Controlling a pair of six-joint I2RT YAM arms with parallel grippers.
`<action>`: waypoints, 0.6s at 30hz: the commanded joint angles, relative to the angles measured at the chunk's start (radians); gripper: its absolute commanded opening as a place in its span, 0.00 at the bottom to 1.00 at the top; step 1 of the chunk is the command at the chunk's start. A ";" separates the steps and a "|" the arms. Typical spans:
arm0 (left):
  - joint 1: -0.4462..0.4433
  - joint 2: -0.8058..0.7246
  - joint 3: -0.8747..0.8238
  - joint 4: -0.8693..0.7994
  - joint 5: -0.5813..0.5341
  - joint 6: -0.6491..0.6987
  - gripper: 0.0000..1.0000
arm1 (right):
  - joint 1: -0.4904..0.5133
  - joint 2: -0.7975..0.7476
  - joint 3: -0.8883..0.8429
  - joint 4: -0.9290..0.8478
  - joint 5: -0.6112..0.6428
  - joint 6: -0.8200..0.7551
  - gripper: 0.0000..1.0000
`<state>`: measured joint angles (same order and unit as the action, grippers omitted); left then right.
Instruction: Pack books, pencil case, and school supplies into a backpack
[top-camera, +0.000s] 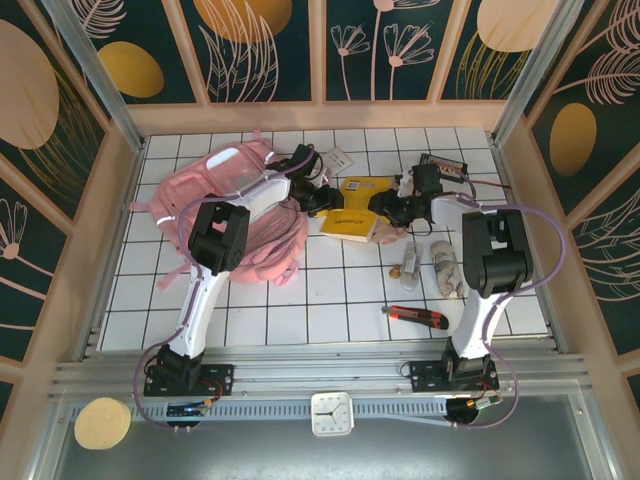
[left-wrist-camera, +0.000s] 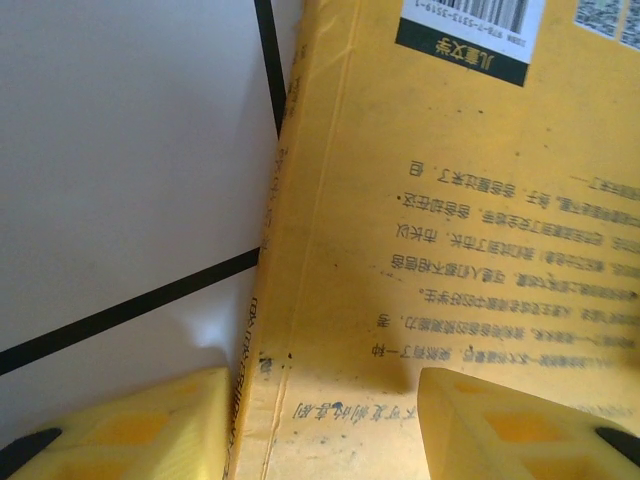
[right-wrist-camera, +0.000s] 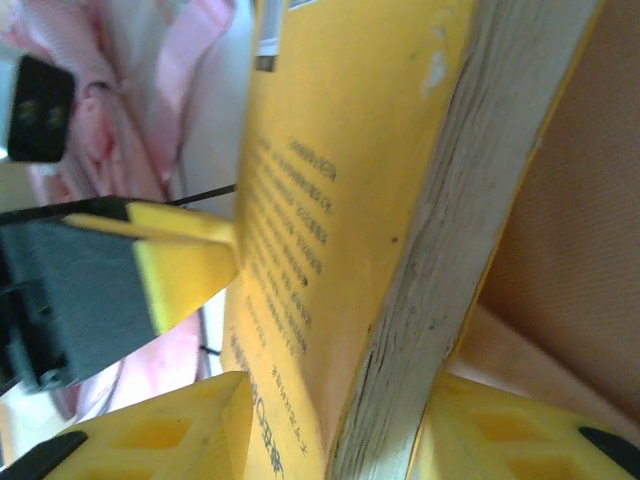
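A white gridded counter (top-camera: 300, 320) sat inside floral panels. The yellow book (top-camera: 350, 222) lay mid-counter between the 2 pincers, its long axis running front to back, the pink backpack (top-camera: 250, 215) just to its left. The right pincer (right-wrist-camera: 330, 425) was closing on the book's page edge. The left pincer (left-wrist-camera: 320, 420) straddled the spine edge, jaws apart, that arm reaching across the backpack.

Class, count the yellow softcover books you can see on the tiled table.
1: the yellow softcover book lies mid-table, right of the pink fabric backpack. Others may be hidden.
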<state>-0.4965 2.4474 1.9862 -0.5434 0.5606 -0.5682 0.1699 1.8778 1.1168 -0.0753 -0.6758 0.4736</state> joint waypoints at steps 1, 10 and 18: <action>-0.011 0.018 0.024 -0.004 0.024 0.014 0.51 | 0.014 -0.063 -0.021 0.105 -0.103 -0.006 0.45; -0.011 0.009 0.028 -0.018 0.012 0.019 0.51 | 0.011 -0.055 0.020 -0.003 -0.020 -0.029 0.34; -0.006 -0.024 0.033 -0.036 0.009 0.028 0.64 | 0.006 -0.077 0.041 -0.047 0.001 -0.038 0.00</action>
<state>-0.4973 2.4470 1.9923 -0.5507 0.5621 -0.5522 0.1707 1.8484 1.1213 -0.1024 -0.6689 0.4564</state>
